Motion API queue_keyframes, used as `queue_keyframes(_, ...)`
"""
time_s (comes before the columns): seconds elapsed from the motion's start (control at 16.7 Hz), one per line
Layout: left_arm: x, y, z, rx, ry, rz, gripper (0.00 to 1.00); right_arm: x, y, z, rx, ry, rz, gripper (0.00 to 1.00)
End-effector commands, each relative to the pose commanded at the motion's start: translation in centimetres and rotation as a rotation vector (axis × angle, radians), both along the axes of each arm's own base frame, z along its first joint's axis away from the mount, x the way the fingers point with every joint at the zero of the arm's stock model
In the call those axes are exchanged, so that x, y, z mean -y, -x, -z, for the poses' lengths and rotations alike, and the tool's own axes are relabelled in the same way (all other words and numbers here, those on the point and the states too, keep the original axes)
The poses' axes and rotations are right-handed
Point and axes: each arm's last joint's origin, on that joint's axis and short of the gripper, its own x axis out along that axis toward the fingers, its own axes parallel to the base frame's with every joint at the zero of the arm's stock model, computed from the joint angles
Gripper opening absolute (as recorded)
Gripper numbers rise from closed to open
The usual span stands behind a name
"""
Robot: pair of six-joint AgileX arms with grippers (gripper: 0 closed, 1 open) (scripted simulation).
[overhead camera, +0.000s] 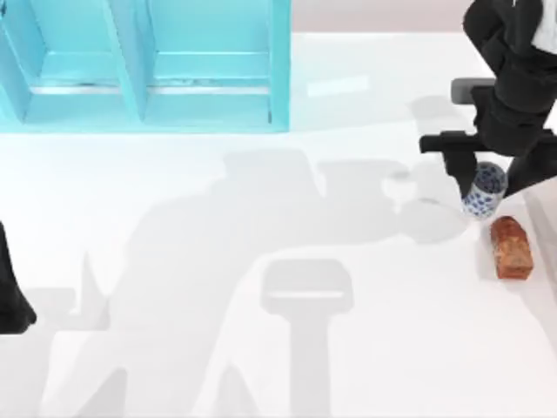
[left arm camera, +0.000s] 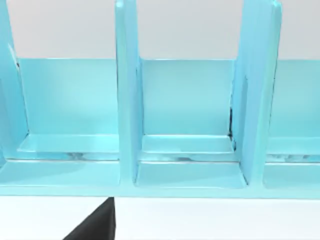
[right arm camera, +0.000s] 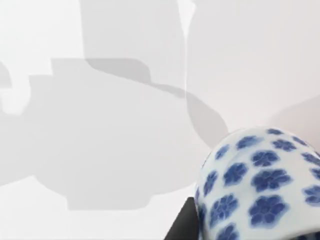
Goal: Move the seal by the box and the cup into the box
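Observation:
The cup (overhead camera: 484, 189), white with blue flowers, hangs tilted at the table's right side with my right gripper (overhead camera: 489, 177) shut on it. Up close, the cup (right arm camera: 260, 185) bulges beside one dark finger (right arm camera: 181, 226). The seal (overhead camera: 511, 248), a red-brown block, lies on the table just in front of the cup, apart from it. The cyan box (overhead camera: 278, 78) with upright dividers stands at the back left, far from both. My left arm (overhead camera: 13, 300) is parked at the left edge, its wrist camera facing the box (left arm camera: 127, 110) and its open compartments.
Broad arm shadows cross the white table (overhead camera: 261, 366) between the box and the right side. The seal lies close to the table's right edge. The right arm's black links (overhead camera: 513, 78) rise over the back right corner.

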Motion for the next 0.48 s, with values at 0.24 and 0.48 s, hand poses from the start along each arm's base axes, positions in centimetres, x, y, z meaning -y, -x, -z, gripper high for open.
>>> queue_keyframes(0.24,0.0,0.0,0.0,0.0,0.0,0.0,1.0,2.6,-0.2,-2.6,0.002,-0.001,0.001,0.0)
queue_keyframes(0.48,0.0,0.0,0.0,0.0,0.0,0.0,1.0,5.3,0.1,-5.2,-0.004,0.0,0.0,0.0)
